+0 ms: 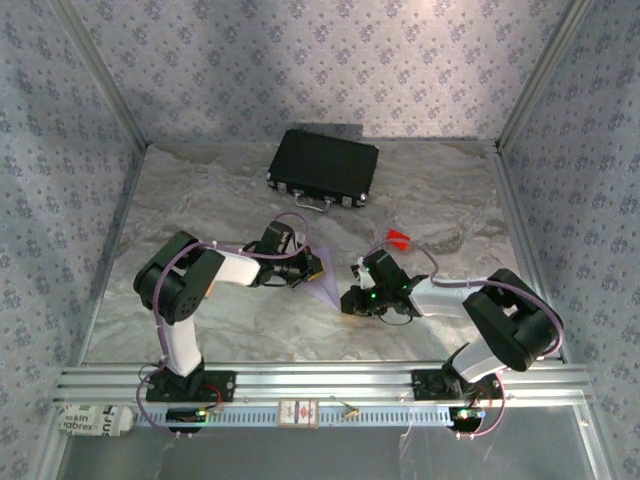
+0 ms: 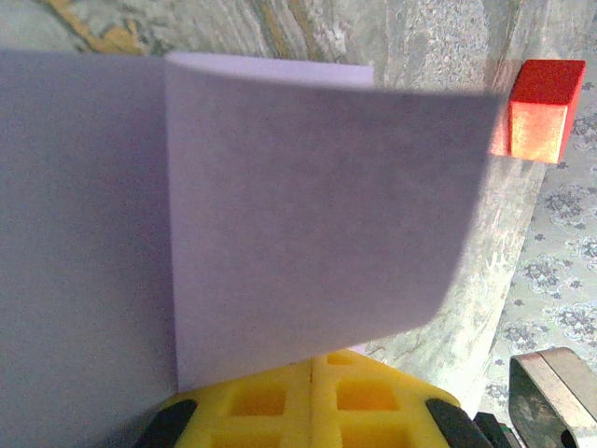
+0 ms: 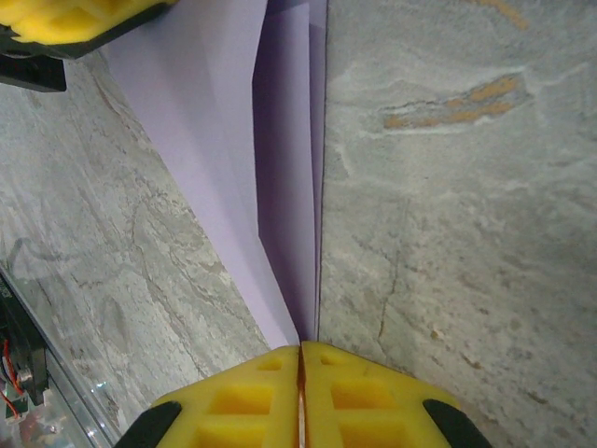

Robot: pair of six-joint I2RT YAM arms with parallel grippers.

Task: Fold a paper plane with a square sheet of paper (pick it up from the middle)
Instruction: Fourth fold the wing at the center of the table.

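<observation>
The square sheet of paper, pale lilac, is folded into a slim pointed paper plane [image 1: 327,288] lying between my two grippers at mid-table. My left gripper [image 1: 314,268] is shut on its wide end. In the left wrist view a folded flap of the paper plane [image 2: 308,205] rises from the closed yellow fingers of the left gripper [image 2: 314,362]. My right gripper [image 1: 352,299] is shut on the pointed end. In the right wrist view the layers of the plane [image 3: 280,140] narrow down into the closed right gripper [image 3: 300,347], with a left gripper finger [image 3: 75,19] at the top left.
A black case [image 1: 323,167] lies at the back of the marble table [image 1: 200,200]. A small red block [image 1: 399,239] [image 2: 543,107] sits just behind the right gripper. Patterned walls enclose three sides, and a metal rail [image 1: 320,385] runs along the near edge.
</observation>
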